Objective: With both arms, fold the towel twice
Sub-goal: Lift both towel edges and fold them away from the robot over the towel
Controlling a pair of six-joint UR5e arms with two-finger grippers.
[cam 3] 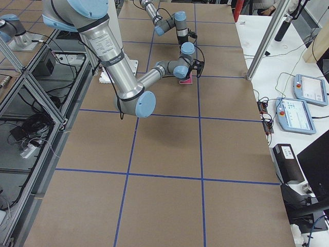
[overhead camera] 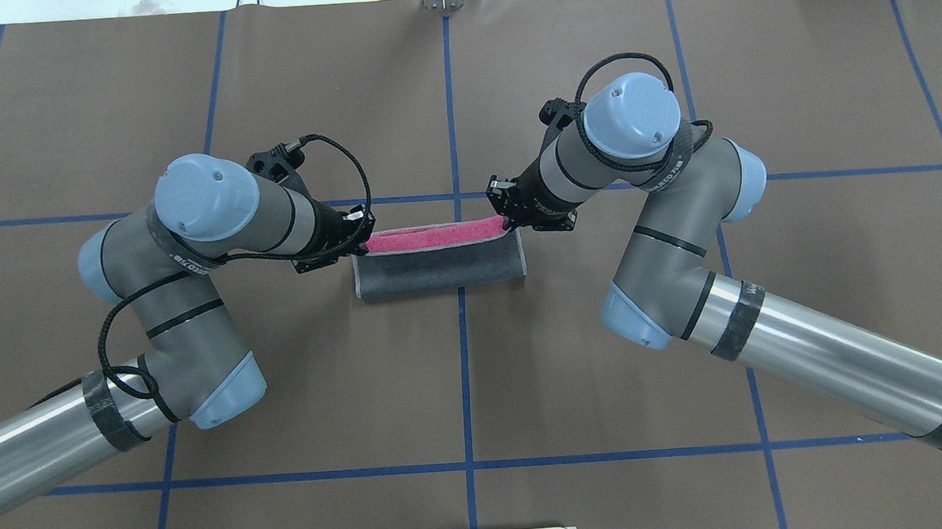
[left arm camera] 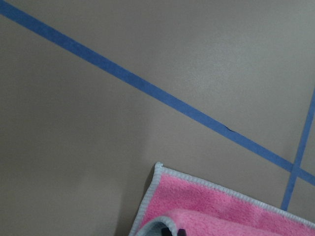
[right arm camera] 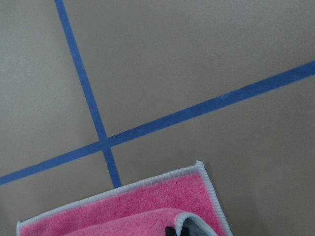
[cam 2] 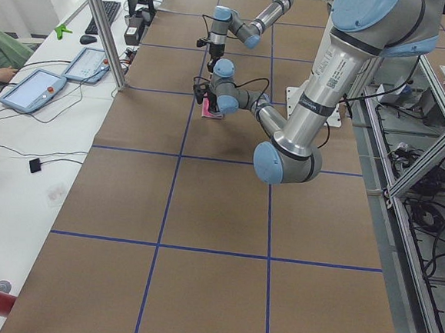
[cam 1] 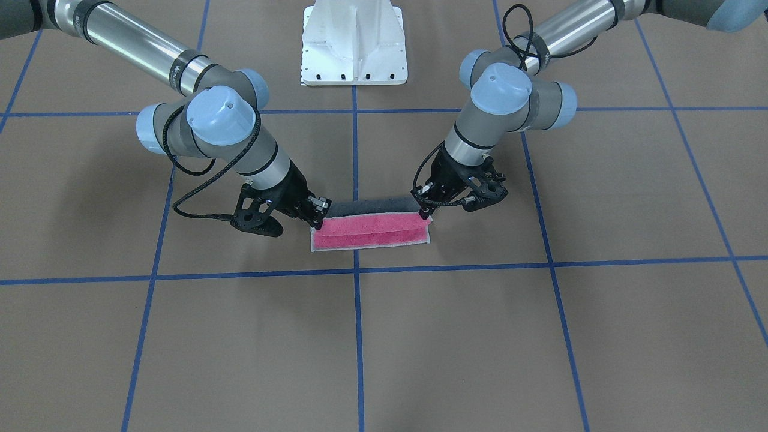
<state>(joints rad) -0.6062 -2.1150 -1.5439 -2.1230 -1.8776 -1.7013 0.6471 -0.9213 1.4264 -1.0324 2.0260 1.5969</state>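
Note:
The towel (overhead camera: 438, 266) lies at the table's middle, half rolled over: dark grey on top in the overhead view, pink (cam 1: 372, 231) in the front-facing view. My left gripper (overhead camera: 360, 235) is shut on one lifted corner of the towel, on the right in the front-facing view (cam 1: 425, 210). My right gripper (overhead camera: 506, 218) is shut on the other lifted corner (cam 1: 318, 221). Both hold the lifted edge just above the towel's far flat edge. The wrist views show the pink face with light grey edging (left arm camera: 211, 206) (right arm camera: 138, 206) lying flat below.
The white bolted pedestal (cam 1: 354, 42) stands at the robot's side of the table. Blue tape lines (overhead camera: 465, 363) cross the brown table. Tablets (cam 2: 32, 90) and cables lie on a white side bench beyond the table's far edge.

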